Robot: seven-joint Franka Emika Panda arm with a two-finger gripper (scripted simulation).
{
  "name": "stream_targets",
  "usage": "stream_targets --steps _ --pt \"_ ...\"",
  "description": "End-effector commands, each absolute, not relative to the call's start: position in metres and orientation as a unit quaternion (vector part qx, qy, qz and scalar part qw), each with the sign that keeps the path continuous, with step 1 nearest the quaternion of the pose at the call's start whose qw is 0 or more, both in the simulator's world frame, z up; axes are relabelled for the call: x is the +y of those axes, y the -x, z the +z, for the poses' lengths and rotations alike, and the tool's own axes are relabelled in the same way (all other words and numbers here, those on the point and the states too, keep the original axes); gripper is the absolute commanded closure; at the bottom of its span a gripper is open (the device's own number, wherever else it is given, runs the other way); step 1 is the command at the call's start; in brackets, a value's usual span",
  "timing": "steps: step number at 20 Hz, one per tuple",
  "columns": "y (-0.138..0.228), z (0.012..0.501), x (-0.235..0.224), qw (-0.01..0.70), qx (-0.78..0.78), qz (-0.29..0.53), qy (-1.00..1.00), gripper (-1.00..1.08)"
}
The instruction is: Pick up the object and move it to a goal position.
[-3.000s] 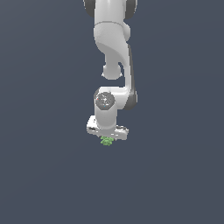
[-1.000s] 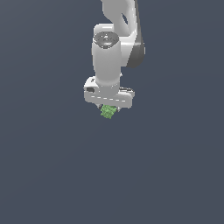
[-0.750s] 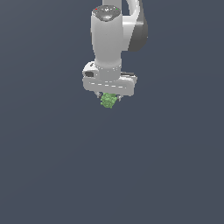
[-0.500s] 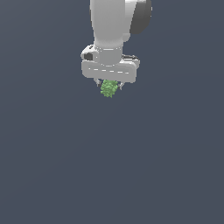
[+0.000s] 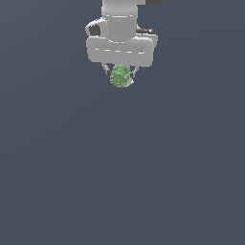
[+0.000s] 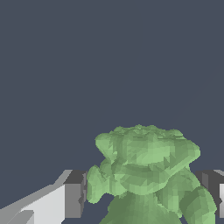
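The object (image 5: pixel 120 76) is a small light-green knobbly clump. It hangs between the fingers of my white gripper (image 5: pixel 120 79) near the top of the exterior view, high above the dark grey floor. The gripper is shut on it, and the arm above is cut off by the frame edge. In the wrist view the object (image 6: pixel 146 175) fills the lower middle, with a grey fingertip (image 6: pixel 73 194) on one side and the other fingertip (image 6: pixel 214 192) on the far side. No goal marker shows in either view.
A plain dark grey floor (image 5: pixel 122 182) lies below the gripper. Nothing else is in view.
The gripper has risen steadily with the green object held in it, moving up the exterior view and looking larger. The grip has not changed.
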State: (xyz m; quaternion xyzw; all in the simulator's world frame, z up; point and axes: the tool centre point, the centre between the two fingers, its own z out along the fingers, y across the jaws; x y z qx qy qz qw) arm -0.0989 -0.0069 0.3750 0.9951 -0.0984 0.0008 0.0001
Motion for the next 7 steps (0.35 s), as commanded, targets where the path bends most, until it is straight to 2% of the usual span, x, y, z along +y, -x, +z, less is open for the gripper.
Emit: stream_targets --steps 1,7 --pt "0.1023 0.3849 -0.0063 0.000 -0.098 0.000 -0.995 1.08" --pt "0.1042 0.3937 -0.0058 0.000 -0.098 0.000 -0.995 1.08"
